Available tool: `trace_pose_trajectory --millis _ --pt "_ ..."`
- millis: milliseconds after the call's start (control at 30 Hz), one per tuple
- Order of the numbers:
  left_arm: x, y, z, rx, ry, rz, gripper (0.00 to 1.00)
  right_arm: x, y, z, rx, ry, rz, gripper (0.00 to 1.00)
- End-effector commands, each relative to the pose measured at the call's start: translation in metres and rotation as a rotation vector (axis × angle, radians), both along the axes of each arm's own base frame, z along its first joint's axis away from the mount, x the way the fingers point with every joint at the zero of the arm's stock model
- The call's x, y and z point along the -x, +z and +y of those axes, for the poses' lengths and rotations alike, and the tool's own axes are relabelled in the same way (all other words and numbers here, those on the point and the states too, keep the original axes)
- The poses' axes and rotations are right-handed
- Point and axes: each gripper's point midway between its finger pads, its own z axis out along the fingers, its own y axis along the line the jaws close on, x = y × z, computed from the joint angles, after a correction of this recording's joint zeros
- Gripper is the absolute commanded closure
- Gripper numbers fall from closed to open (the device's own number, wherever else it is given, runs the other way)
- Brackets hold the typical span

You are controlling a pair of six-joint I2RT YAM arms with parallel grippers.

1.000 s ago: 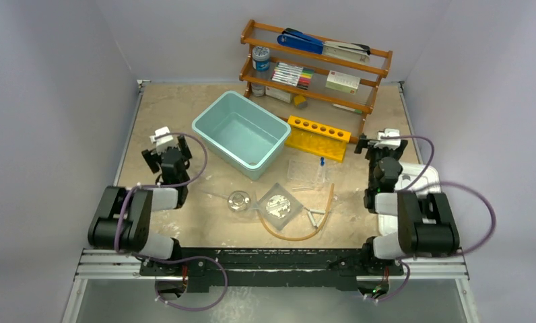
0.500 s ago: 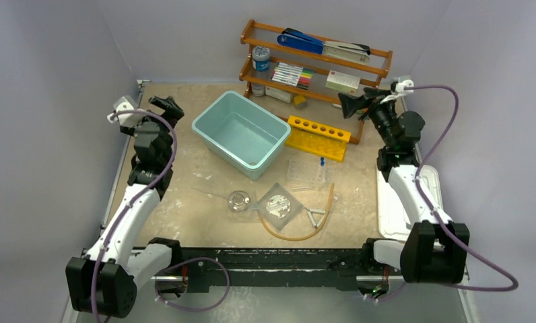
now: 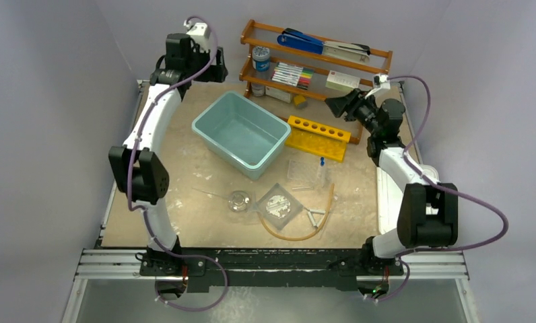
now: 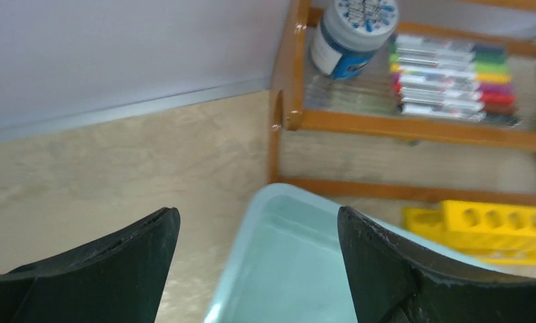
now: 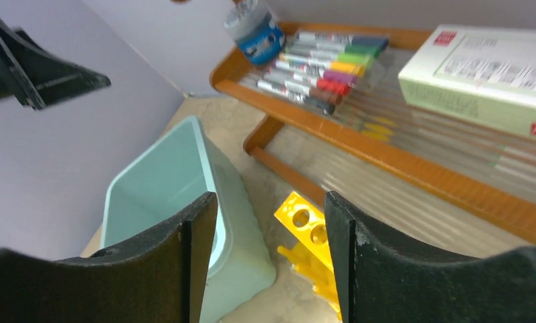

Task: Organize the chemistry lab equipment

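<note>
On the near table lie the round glass flask [image 3: 238, 200], the square clear dish [image 3: 279, 204], the amber rubber tube [image 3: 297, 235] and the clear Y-connector [image 3: 314, 215]. A small clear tray [image 3: 306, 173] sits behind them. The yellow holed rack [image 3: 318, 136] [image 5: 304, 227] [image 4: 494, 225] stands beside the teal bin [image 3: 242, 133]. My left gripper [image 3: 215, 67] [image 4: 258, 222] hovers open and empty above the bin's far corner. My right gripper [image 3: 336, 104] [image 5: 271, 202] hangs over the rack's right end. Its jaws are apart, narrower than the left's, with nothing between them.
A wooden shelf [image 3: 312, 62] at the back carries a blue stapler [image 3: 302, 40], coloured markers [image 3: 292, 74], a blue-labelled jar [image 3: 260, 57] and a pale box [image 5: 481, 74]. A white lid [image 3: 386, 195] lies at the right edge behind the right arm. Walls close in left and right.
Both arms unfolded from their rest poses near the front and reached to the back of the table. The left gripper swung up by the shelf; the right gripper's jaws narrowed.
</note>
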Motion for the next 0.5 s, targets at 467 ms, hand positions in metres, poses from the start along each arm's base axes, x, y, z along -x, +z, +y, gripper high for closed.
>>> trace_pose_trajectory --millis 467 --pt "0.056 -0.099 0.044 -0.574 -0.301 0.321 0.17 -0.011 -0.002 0.027 -0.002 0.119 -0.018 0.31"
